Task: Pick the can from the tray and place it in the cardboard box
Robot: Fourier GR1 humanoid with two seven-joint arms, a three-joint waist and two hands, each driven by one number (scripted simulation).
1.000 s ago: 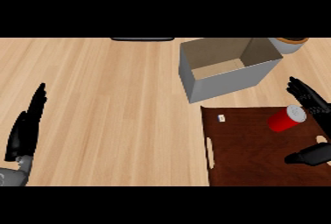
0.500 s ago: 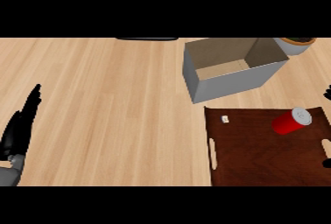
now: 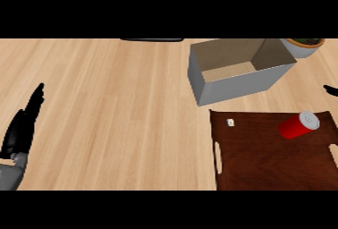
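Observation:
A red can (image 3: pixel 298 125) stands upright on the dark brown tray (image 3: pixel 264 161), near the tray's far right corner. The cardboard box (image 3: pixel 228 87) stands open-topped just beyond the tray, grey outside and brown inside, with nothing showing in it. Of my right hand (image 3: pixel 331 89) only a small black tip shows at the right edge, level with the box's near side and apart from the can. My left hand (image 3: pixel 23 127) rests open at the left edge, fingers straight and pointing up, far from the tray.
A potted plant (image 3: pixel 304 45) stands at the back right, behind the box. A dark flat object (image 3: pixel 152 40) lies at the counter's far edge. A small white tag (image 3: pixel 230 122) sits on the tray's far left part. Bare wooden counter (image 3: pixel 112 98) spreads between my left hand and the box.
My right hand has drawn away to the right, from over the tray to almost out of view. The can stays on the tray. My left hand has barely moved.

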